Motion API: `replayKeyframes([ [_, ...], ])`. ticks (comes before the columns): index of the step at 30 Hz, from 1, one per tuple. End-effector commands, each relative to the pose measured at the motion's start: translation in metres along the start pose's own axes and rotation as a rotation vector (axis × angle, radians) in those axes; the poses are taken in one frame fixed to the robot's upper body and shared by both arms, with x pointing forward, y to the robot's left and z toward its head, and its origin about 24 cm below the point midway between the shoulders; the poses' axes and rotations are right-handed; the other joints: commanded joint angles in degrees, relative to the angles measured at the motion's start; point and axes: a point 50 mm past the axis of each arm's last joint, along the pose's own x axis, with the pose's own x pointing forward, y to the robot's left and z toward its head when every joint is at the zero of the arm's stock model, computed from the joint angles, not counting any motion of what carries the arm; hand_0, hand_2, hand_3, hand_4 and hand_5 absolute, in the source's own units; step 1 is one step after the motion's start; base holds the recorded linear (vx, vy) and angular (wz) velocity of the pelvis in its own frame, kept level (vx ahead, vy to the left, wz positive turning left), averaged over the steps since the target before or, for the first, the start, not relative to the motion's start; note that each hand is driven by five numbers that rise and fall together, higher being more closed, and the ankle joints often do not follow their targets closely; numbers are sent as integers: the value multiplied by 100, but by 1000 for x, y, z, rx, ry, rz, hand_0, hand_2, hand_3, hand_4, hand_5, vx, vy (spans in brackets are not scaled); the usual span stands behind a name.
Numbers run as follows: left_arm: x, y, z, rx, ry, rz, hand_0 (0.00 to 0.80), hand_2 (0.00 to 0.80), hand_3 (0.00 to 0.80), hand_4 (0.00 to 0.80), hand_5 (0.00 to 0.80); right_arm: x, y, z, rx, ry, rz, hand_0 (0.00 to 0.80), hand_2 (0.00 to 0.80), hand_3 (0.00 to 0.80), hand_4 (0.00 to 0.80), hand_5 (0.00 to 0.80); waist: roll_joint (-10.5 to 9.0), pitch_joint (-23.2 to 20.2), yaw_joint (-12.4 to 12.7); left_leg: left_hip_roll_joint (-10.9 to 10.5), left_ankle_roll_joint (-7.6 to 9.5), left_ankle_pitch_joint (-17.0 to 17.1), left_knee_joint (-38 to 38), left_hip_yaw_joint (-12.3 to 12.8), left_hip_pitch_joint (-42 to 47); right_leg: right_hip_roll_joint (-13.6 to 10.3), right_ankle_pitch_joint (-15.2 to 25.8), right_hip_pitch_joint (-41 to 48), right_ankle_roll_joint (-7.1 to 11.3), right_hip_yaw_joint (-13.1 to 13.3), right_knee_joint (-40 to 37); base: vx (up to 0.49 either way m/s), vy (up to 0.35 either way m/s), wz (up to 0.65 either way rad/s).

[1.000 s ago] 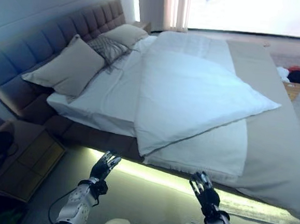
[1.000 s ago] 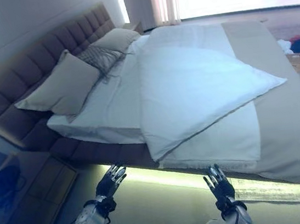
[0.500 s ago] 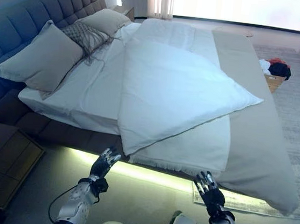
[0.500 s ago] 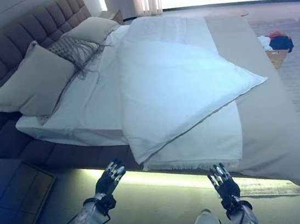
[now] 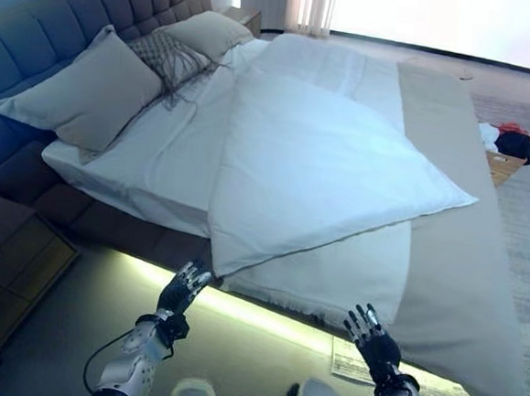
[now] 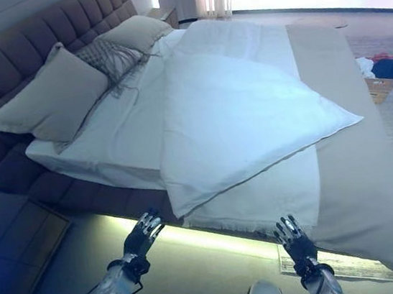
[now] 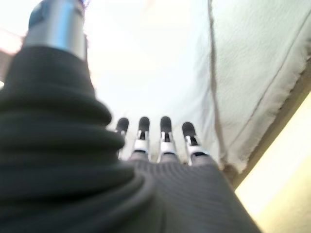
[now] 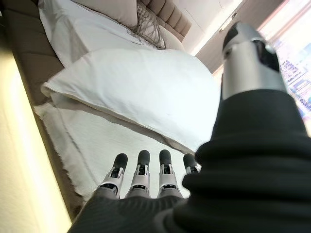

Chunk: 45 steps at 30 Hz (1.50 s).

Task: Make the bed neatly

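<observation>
Clearly we have barely begun: the white duvet (image 5: 321, 180) lies folded askew across the bed (image 5: 466, 269), its corner overhanging the near edge, pillows (image 5: 84, 101) heaped by the headboard (image 5: 39, 38). Our left hand (image 5: 184, 291) and right hand (image 5: 371, 339) hover below that edge, fingers straight, empty. Open floor (image 5: 91, 313) alongside leaves room to reach.

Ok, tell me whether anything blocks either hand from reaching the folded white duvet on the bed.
Nothing visible does. The left hand and right hand are both open, raised just short of the bed's near edge, with only open space before the folded white duvet.
</observation>
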Motion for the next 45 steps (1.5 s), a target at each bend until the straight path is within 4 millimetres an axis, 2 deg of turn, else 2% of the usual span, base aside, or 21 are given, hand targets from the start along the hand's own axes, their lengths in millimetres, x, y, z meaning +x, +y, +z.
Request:
replayKeyframes([
  [1,-2,-17,34,16,-197,-87,0,0,0,0,0,3,10,27,-40,-72,54,0,0,0,0,0,-16,276,37,-67,5,-64,33,207,-269,378,1063,749,210,-338,-1360,159,-9,-14],
  [4,-5,-8,35,21,-196,-70,0,0,0,0,0,7,20,24,-45,-57,46,0,0,0,0,0,159,219,183,136,-147,494,-1844,-185,-4,627,932,841,262,-123,-1424,238,90,-20],
  [5,-6,-7,33,26,-187,-69,0,0,0,0,0,6,21,21,-44,-56,38,0,0,0,0,0,271,179,269,293,-289,846,-2543,-403,-5,746,846,921,273,-40,-1435,316,122,-6],
  [10,-9,-7,27,23,-151,-78,0,0,0,0,0,0,20,15,-28,-58,18,0,0,0,0,0,460,133,335,623,-485,1173,-3316,-374,27,723,519,1170,244,12,-1285,302,145,-5],
  [13,-12,-3,21,19,-122,-75,0,0,0,0,0,-4,18,11,-19,-46,15,0,0,0,0,0,568,107,342,743,-542,1162,-3526,-372,141,632,345,1240,257,-25,-1070,334,192,-14],
  [15,-14,0,18,15,-105,-70,0,0,0,0,0,-6,16,8,-11,-33,8,0,0,0,0,0,611,70,315,766,-538,1036,-3563,-257,238,533,248,1314,292,-50,-929,382,236,-12],
  [18,-12,2,23,16,-117,-87,0,0,0,0,0,-5,18,9,-15,-45,22,0,0,0,0,0,585,51,282,575,-353,436,-3248,-95,214,154,124,1275,456,-63,-575,282,279,-5],
  [19,-12,3,25,27,-121,-89,0,0,0,0,0,-5,21,6,-15,-51,23,0,0,0,0,0,601,39,328,510,-339,402,-3285,-219,212,-21,41,1228,547,-69,-301,294,348,1],
  [21,-13,7,28,54,-116,-77,0,0,0,0,0,-4,21,4,10,-61,-21,0,0,0,0,0,520,12,338,281,-157,180,-3004,-147,166,-293,-4,1363,733,43,-173,306,271,0],
  [22,-13,7,33,62,-129,-89,0,0,0,0,0,-5,23,4,35,-66,-13,0,0,0,0,0,442,-34,380,154,-42,74,-2849,-127,86,-449,192,1424,850,25,-146,283,190,3],
  [25,-16,9,42,74,-152,-82,0,0,0,0,0,-8,28,-2,25,-81,8,0,0,0,0,0,360,-181,463,-111,302,-157,-2784,-10,115,-776,732,1293,849,85,27,259,201,0],
  [29,-8,9,46,80,-161,-77,0,0,0,0,0,-1,30,-2,31,-108,-12,0,0,0,0,0,345,-386,564,-433,564,-293,-2877,117,215,-1105,1079,1367,837,130,140,236,261,2],
  [31,-4,5,48,77,-164,-70,0,0,0,0,0,2,30,0,25,-111,-17,0,0,0,0,0,348,-451,609,-610,688,-374,-2873,106,236,-1274,1292,1305,825,163,530,198,339,8],
  [32,-2,4,47,77,-165,-64,0,0,0,0,0,2,30,-1,14,-109,-15,0,0,0,0,0,373,-468,612,-735,802,-460,-2853,70,306,-1346,1460,1076,788,236,1079,236,330,11],
  [33,-2,4,47,80,-162,-61,0,0,0,0,0,2,30,-2,6,-103,-13,0,0,0,0,0,338,-460,601,-851,827,-621,-2825,4,410,-1374,1393,917,841,382,1488,227,326,20],
  [34,-2,5,47,82,-163,-61,0,0,0,0,0,2,30,-2,0,-98,-11,0,0,0,0,0,331,-445,600,-921,875,-670,-2791,-3,456,-1365,1369,764,802,437,1736,220,255,21],
  [36,-1,5,51,82,-176,-52,0,0,0,0,0,1,31,-3,-16,-84,1,0,0,0,0,0,304,-419,604,-1019,911,-745,-2753,-17,565,-1302,1350,514,718,395,1697,148,172,22],
  [38,1,5,57,74,-198,-30,0,0,0,0,0,5,31,-1,-16,-76,14,0,0,0,0,0,242,-396,616,-1034,863,-784,-2773,-12,647,-1138,1277,491,693,211,977,91,-32,-1],
  [39,2,5,59,71,-209,-18,0,0,0,0,0,9,32,0,-13,-74,19,0,0,0,0,0,227,-383,626,-1003,861,-681,-2796,52,618,-1039,1476,478,620,-11,458,45,-106,-26],
  [41,4,8,66,68,-225,3,0,0,0,0,0,18,36,3,-5,-68,33,0,0,0,0,0,93,-308,650,-1006,779,-763,-2889,75,802,-861,1732,454,750,-197,-428,92,-179,-38],
  [45,5,9,72,92,-239,-16,0,0,0,0,0,28,42,5,15,-68,57,0,0,0,0,0,-81,-216,650,-961,733,-971,-3034,158,1056,-647,2071,336,966,-189,-1203,105,-144,-52],
])
